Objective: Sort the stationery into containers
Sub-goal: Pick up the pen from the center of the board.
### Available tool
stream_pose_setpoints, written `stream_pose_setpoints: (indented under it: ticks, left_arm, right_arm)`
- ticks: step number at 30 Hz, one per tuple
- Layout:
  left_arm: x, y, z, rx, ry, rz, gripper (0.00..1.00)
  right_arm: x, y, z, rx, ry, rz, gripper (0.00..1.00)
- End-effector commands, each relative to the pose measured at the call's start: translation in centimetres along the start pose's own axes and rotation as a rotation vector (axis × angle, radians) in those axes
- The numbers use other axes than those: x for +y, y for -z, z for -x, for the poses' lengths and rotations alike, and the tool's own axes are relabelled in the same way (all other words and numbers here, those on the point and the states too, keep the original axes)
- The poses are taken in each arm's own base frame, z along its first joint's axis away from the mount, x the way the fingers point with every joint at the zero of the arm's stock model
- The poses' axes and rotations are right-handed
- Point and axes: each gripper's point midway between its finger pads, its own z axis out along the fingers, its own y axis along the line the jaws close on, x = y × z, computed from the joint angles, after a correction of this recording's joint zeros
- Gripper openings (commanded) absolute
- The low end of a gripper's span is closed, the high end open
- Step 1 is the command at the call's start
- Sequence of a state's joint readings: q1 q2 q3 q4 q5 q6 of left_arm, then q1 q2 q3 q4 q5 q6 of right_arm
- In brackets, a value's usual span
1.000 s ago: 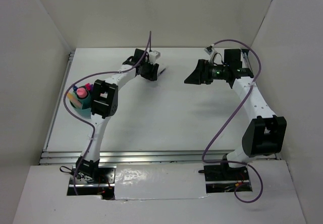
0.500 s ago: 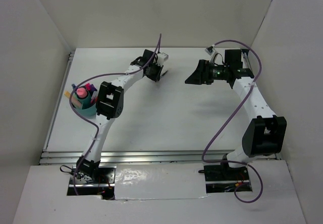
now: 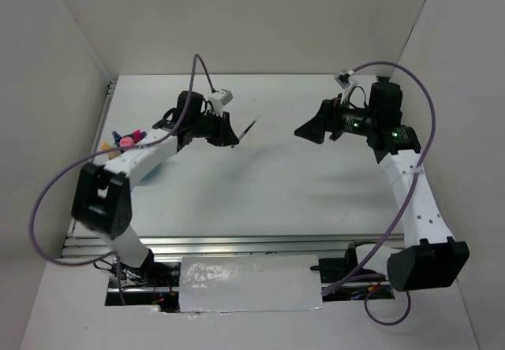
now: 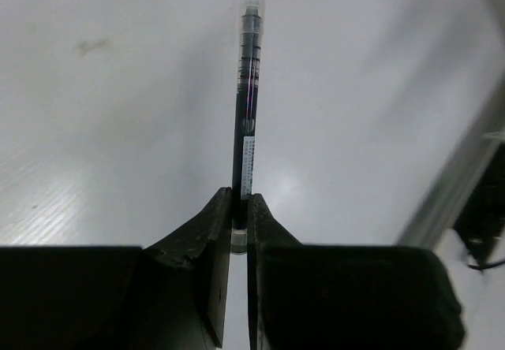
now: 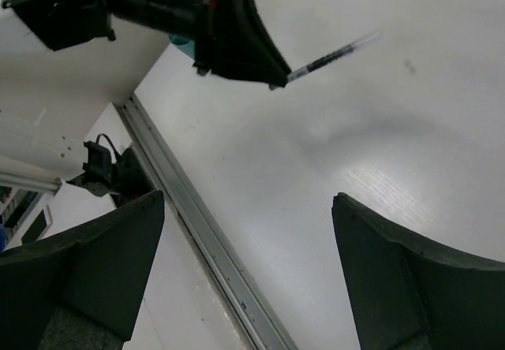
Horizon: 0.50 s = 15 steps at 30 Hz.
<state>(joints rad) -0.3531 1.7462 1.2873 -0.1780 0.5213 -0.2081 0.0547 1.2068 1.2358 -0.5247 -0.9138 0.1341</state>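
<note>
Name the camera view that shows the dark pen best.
Left wrist: the dark pen runs up the frame centre, its end pinched by the left gripper. Top external shows only a thin sliver; right wrist shows it small and distant.

A white tabletop [image 3: 284, 196] is lying under even light; plain white walls [image 3: 260, 19] are enclosing it at 9, 12 and 3 o'clock; a metal rail [image 3: 237, 244], possibly framing, is running along 6 o'clock.
</note>
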Motion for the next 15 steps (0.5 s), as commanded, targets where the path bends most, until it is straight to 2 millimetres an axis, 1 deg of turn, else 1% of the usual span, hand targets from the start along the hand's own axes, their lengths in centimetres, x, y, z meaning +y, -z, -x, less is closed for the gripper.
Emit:
stream_pose_setpoints:
  ticks: [1,2,3,4,5,6,7,8,9,10,11,13,14,15]
  left_arm:
    - [-9.7,6.5,5.1,-0.226,-0.109,-0.234,0.0]
    - [-10.4,7.1,4.6,-0.246,-0.121,-0.248,0.0]
    - [-11.5,7.8,4.6,-0.265,-0.129,-0.26,0.0]
    - [-12.8,9.5,5.0,-0.3,-0.153,-0.275,0.0]
    - [-13.2,9.8,4.7,-0.292,-0.145,-0.284,0.0]
    - [-13.6,10.2,4.5,-0.286,-0.133,-0.301,0.0]
    - [-14.0,11.0,4.7,-0.303,-0.14,-0.308,0.0]
    - [-13.9,11.3,4.6,-0.313,-0.136,-0.308,0.0]
    - [-14.3,12.1,4.9,-0.333,-0.133,-0.315,0.0]
    - [-14.3,12.3,4.9,-0.341,-0.129,-0.321,0.0]
    - [-14.3,12.9,5.6,-0.368,-0.11,-0.327,0.0]
    - [-14.5,13.5,6.1,-0.394,-0.086,-0.345,0.0]
    - [-15.2,14.0,6.8,-0.42,-0.061,-0.371,0.0]
    - [-15.4,14.0,6.9,-0.429,-0.048,-0.386,0.0]
  right_arm:
    - [3.2,1.4,2.8,-0.056,0.075,0.093,0.93]
    - [4.0,1.2,2.9,-0.052,0.068,0.123,0.93]
    - [4.7,1.2,3.0,-0.052,0.06,0.158,0.93]
    - [5.8,0.9,3.5,-0.063,0.051,0.198,0.93]
    - [6.4,0.7,3.7,-0.068,0.047,0.225,0.93]
    - [7.4,0.6,4.4,-0.094,0.089,0.277,0.93]
    - [8.3,0.5,4.7,-0.106,0.09,0.301,0.93]
    - [9.6,0.3,4.7,-0.108,0.073,0.337,0.93]
    - [10.3,0.0,5.2,-0.137,0.108,0.357,0.93]
    - [10.6,-0.3,5.1,-0.134,0.104,0.365,0.93]
    - [11.5,-0.7,5.0,-0.118,0.094,0.391,0.93]
    - [11.4,-1.7,5.0,-0.11,0.062,0.399,0.92]
    - [11.6,-2.4,5.1,-0.108,0.04,0.418,0.92]
    - [11.6,-2.8,5.1,-0.106,0.028,0.421,0.91]
